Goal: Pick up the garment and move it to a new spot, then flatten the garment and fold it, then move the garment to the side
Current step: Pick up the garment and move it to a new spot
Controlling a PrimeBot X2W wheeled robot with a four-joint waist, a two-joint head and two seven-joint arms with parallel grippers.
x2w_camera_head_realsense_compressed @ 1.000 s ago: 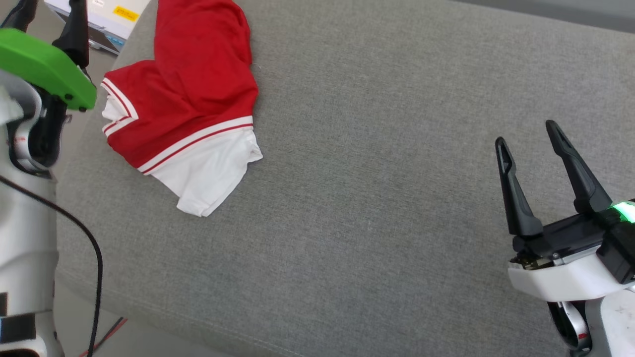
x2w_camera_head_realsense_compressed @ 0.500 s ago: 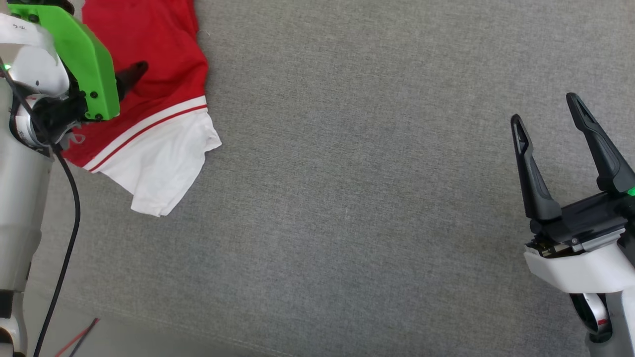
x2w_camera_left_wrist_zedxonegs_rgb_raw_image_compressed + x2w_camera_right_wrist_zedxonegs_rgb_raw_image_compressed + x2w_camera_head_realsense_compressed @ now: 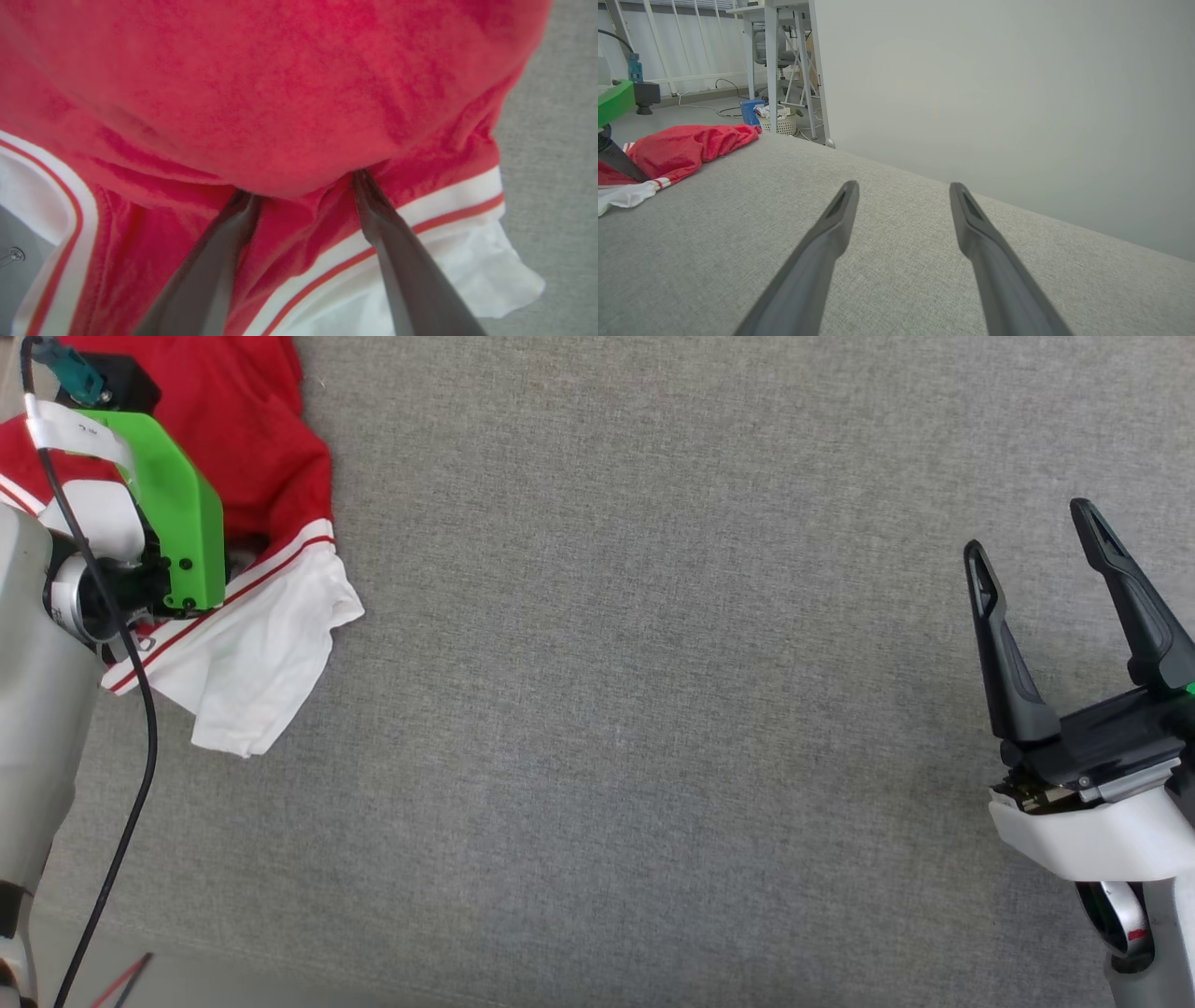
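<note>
Garment (image 3: pixel 271 420) is bunched up at the far left of the grey cushion (image 3: pixel 653 709). Its long axis runs away from me, with the white sleeve (image 3: pixel 252 672) pointing back toward the robot. My left end effector (image 3: pixel 302 183) has its fingers spread, tips dug into the red folds. My right end effector (image 3: pixel 1027 525) is spread wide over the cushion, well apart from the garment.
</note>
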